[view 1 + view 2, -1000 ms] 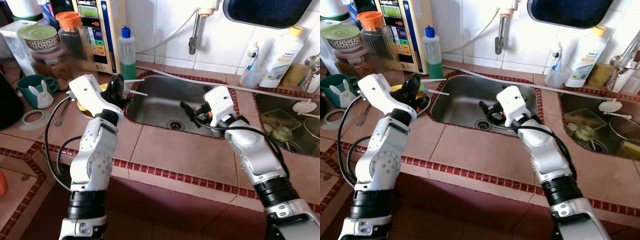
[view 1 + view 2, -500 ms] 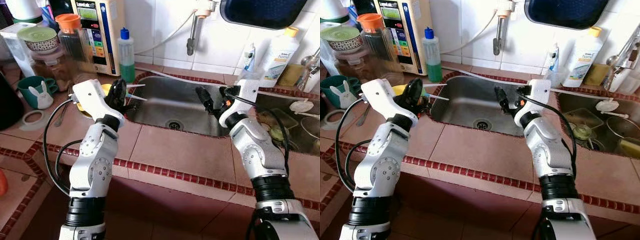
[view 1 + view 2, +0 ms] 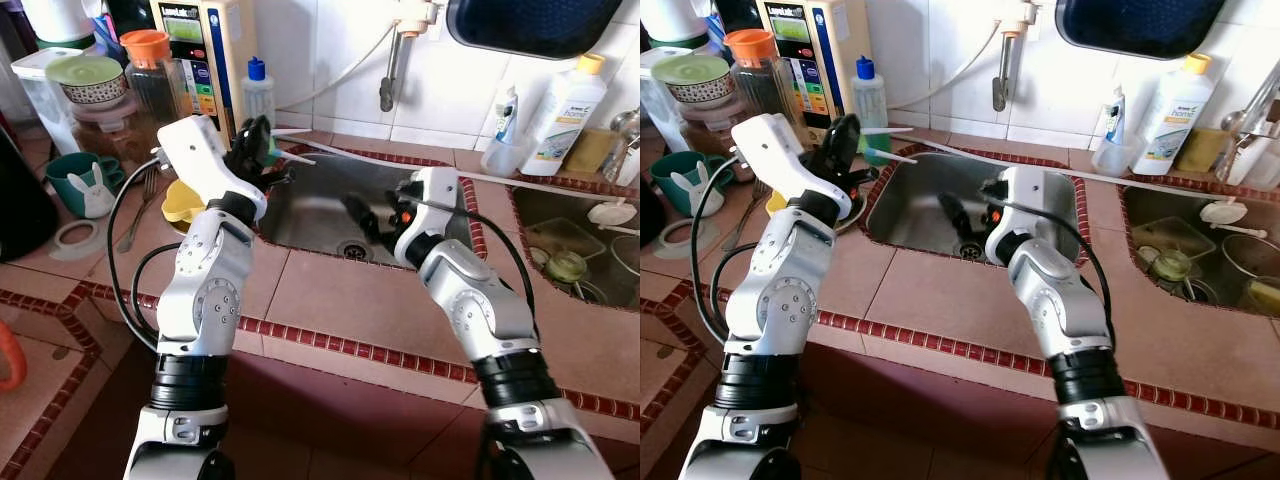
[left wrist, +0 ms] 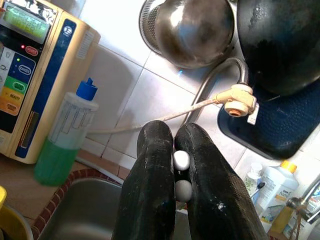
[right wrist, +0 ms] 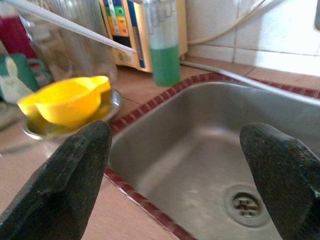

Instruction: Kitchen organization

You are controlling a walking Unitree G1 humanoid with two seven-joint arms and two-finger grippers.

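you're facing a tiled counter (image 3: 340,310) with a steel sink (image 3: 330,205) set into it, and a second basin (image 3: 570,235) off to your right. your right gripper (image 3: 362,215) hangs over the sink near the drain, its fingers (image 5: 75,175) spread wide apart. your left gripper (image 3: 252,150) is raised above the sink's left rim, pinched tight on a pair of white chopsticks (image 3: 292,152) whose ends jut out over the basin. behind it stand a water purifier (image 3: 200,50) and a bottle of green liquid (image 3: 258,95). just left of the sink, yellow bowls (image 5: 67,102) sit on a metal plate (image 5: 112,107). a teal mug (image 3: 75,175) is further left.
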